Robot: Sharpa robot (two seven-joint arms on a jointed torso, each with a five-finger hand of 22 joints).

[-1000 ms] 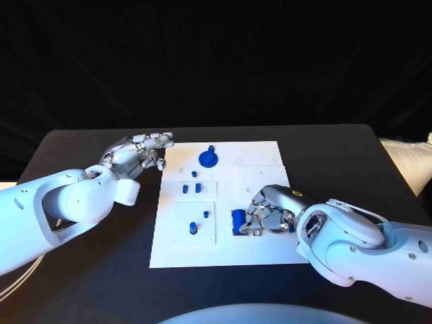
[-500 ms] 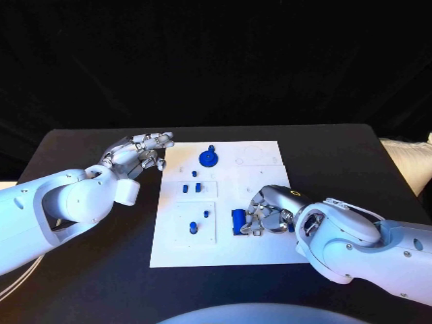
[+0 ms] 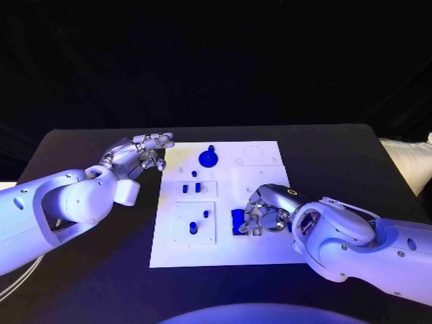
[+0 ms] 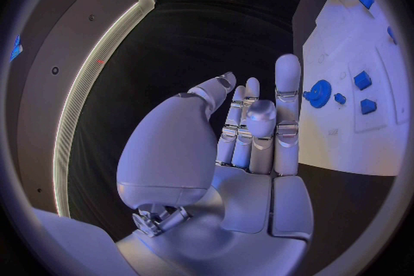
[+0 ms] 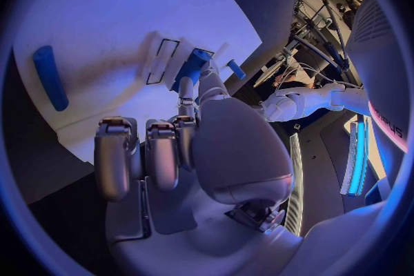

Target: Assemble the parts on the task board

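1. Black table [image 3: 90, 145]; white board [image 3: 255, 253] at centre.
2. Right hand [image 3: 262, 214] at 4 o'clock pinches the blue part [image 3: 237, 221]; seating appears underway.
3. Left hand [image 3: 138, 154] at 10 o'clock stays spread, holding nothing.

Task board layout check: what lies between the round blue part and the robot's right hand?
Bare white board separates the round part from the right hand, per the head view.

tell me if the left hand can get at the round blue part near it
Probably yes. The left hand hovers open just beside the board, and nothing lies between its fingers and the round part.
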